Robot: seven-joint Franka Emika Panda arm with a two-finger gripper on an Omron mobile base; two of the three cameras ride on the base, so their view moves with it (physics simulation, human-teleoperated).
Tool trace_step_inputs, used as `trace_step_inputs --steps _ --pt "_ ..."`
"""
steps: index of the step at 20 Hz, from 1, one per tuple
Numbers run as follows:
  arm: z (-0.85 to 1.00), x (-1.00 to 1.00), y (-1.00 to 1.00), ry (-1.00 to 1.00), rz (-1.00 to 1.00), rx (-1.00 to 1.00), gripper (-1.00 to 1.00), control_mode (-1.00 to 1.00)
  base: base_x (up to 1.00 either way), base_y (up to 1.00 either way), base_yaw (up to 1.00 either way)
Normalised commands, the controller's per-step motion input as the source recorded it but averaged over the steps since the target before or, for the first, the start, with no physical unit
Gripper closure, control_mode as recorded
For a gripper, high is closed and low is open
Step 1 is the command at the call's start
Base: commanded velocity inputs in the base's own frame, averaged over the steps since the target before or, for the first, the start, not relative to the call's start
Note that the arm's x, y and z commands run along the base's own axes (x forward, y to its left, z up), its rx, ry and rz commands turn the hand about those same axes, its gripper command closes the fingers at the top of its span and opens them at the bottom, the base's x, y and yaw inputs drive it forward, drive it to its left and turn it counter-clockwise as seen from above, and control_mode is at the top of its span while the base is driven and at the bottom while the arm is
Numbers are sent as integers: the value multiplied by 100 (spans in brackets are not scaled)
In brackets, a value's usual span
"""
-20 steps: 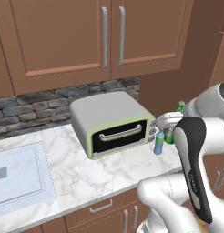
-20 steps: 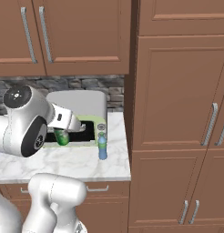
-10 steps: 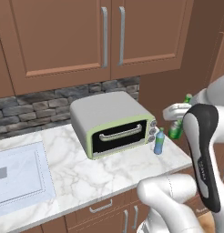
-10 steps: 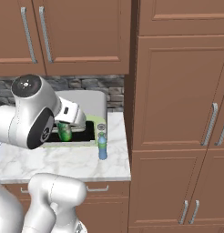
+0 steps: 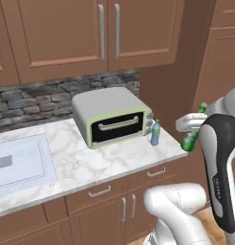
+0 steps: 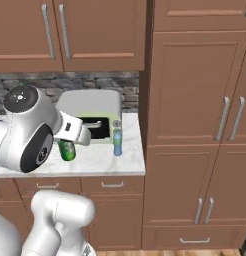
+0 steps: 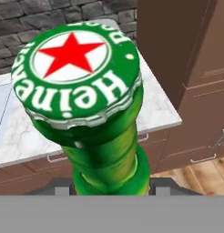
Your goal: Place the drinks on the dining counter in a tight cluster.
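Observation:
My gripper (image 5: 191, 130) is shut on the slim green bottle (image 5: 189, 141), held upright in the air in front of the marble worktop (image 5: 86, 165). From the right base view the green bottle (image 6: 67, 150) hangs under the gripper (image 6: 69, 141). In the hand view its star-printed cap (image 7: 77, 73) and neck fill the space above the gripper (image 7: 111, 182). The small pale-blue bottle (image 5: 155, 133) stands on the worktop by the toaster oven's right front corner, also the pale-blue bottle (image 6: 117, 142). The dining counter is out of view.
A grey-green toaster oven (image 5: 112, 117) sits against the stone backsplash, and a sink (image 5: 19, 160) lies to the left. Brown wall cabinets (image 5: 105, 33) hang above. A tall brown cabinet (image 6: 195, 120) closes the worktop's right end. Wood floor (image 7: 200, 173) shows below.
The whole picture has shifted, so the base has moved. The arm has swung a little, carrying the green bottle in front of the worktop. The pale-blue bottle stays put.

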Motion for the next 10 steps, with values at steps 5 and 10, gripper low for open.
trace_step_inputs --steps 5,10 --pt "0 0 0 0 0 0 100 100 -73 15 11" --pt "0 0 0 0 0 0 100 100 -9 69 45"
